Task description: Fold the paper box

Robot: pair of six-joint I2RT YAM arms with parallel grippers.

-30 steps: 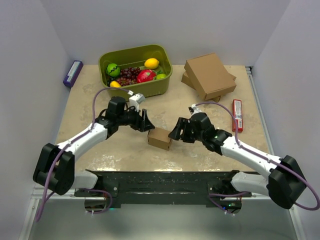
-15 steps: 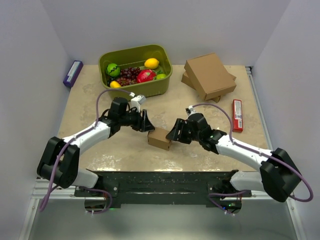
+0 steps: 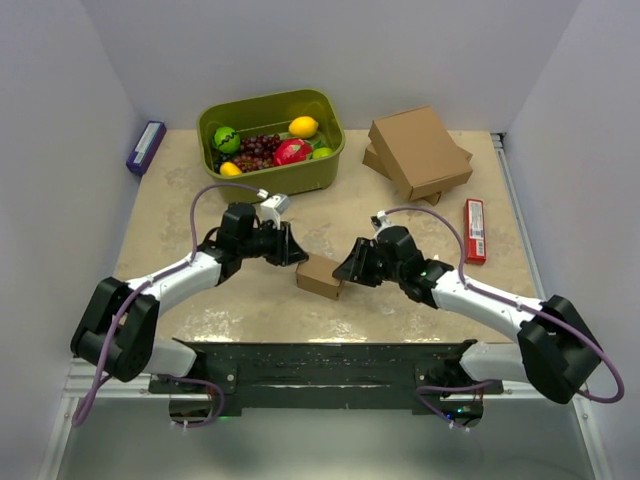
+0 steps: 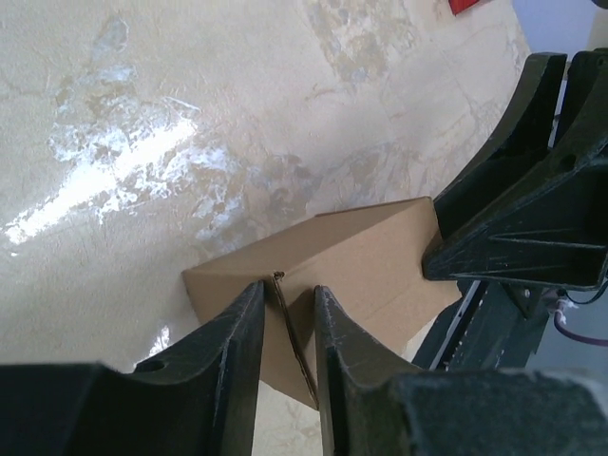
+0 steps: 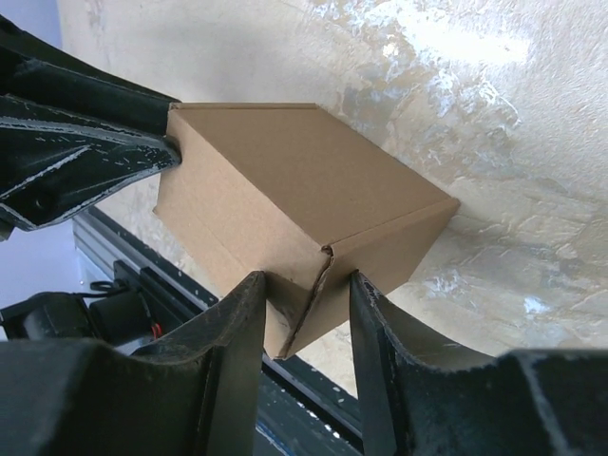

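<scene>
Jaws have narrowed: left gripper at 9 o'clock and right gripper at 3 straddle corners of the box at table centre, clamping unclear; likely light, crushable, so pinch edges.

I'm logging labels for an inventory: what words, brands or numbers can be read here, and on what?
No text here can be read.
Red packet: print too small to read.
Purple box: markings too blurred to read.
Paper box and stacked cardboard boxes: no markings visible.
</scene>
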